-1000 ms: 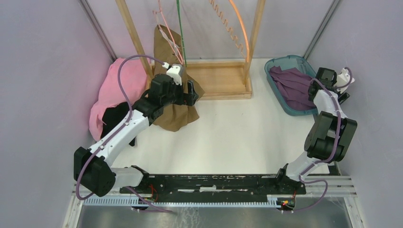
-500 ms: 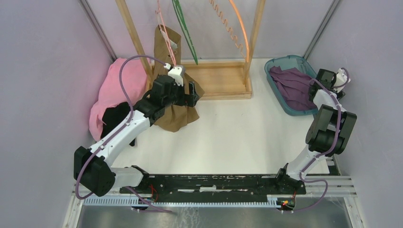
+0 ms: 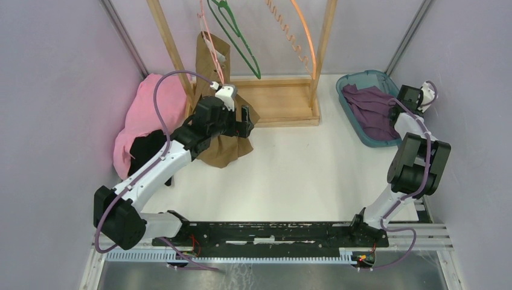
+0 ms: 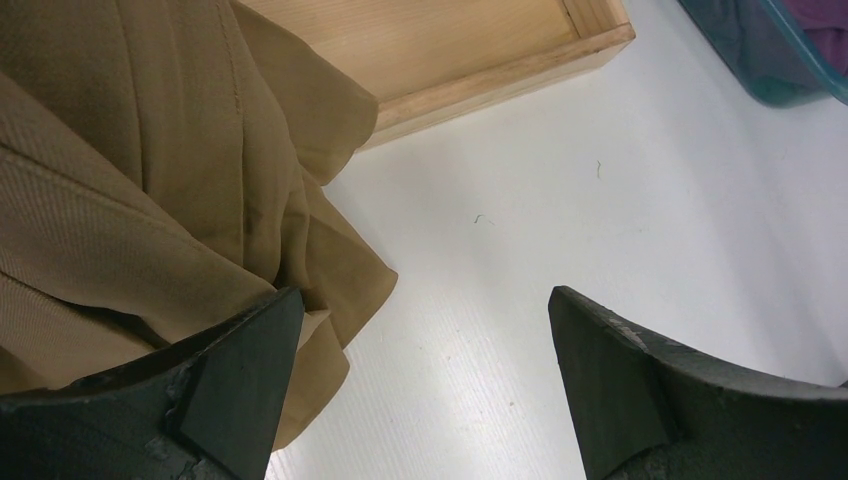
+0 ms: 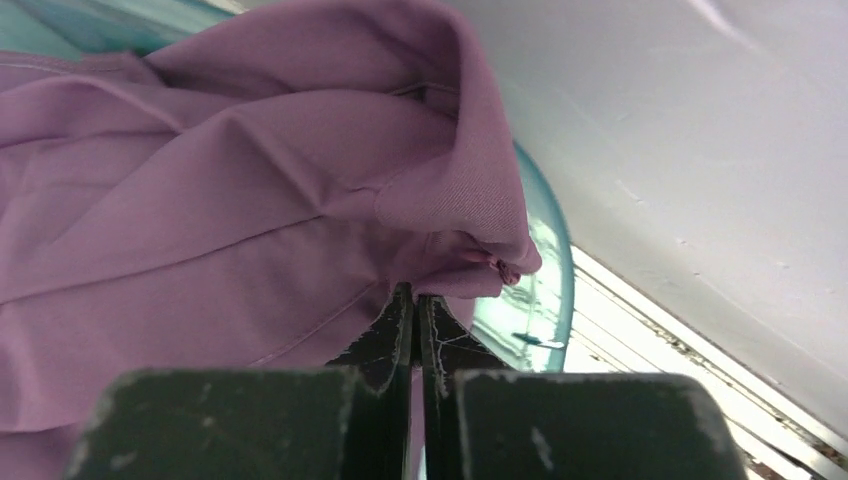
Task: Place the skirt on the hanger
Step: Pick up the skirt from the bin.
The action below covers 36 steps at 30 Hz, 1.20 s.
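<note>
Matt tan cloth skirt (image 4: 150, 150), smooth pale-wood rack base (image 4: 450, 40), matt white worktop (image 4: 600, 220); purple cloth (image 5: 200, 170) in a glossy plastic basket (image 5: 548, 270).

Left arm (image 3: 158, 164) jaws gape; right arm (image 3: 419, 163) jaws meet.

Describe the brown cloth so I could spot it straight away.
Find the wooden rack at the table's far edge. By its left post a brown skirt hangs down to the tabletop. It is the only brown fabric: the pink heap lies to its left, the purple cloth in the teal basket far right.
</note>
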Each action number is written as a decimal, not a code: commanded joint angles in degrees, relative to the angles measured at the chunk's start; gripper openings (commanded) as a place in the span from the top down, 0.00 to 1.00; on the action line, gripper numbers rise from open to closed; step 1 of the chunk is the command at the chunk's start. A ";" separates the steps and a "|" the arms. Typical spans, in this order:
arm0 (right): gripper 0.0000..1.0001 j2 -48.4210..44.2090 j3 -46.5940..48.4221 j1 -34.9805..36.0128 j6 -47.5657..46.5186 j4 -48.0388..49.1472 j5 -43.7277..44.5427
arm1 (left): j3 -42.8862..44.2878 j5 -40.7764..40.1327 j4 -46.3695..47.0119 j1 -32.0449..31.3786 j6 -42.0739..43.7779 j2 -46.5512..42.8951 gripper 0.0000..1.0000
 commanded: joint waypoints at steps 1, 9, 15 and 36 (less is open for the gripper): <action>0.99 -3.19 2.73 3.41 -1.31 2.66 -1.13 | 2.57 -1.58 0.78 -0.55 2.61 -0.55 0.01; 0.99 -15.41 6.21 10.81 -2.22 0.16 -5.81 | 3.61 -3.13 -1.25 -1.46 2.33 -0.66 0.01; 0.99 -25.79 10.13 13.21 -1.41 -5.15 -13.15 | 4.22 -5.62 -2.94 -3.37 1.59 -1.72 0.01; 0.99 -49.31 28.40 14.91 10.33 -20.14 -59.97 | 4.28 -11.14 -9.60 -9.08 -0.82 -11.46 0.01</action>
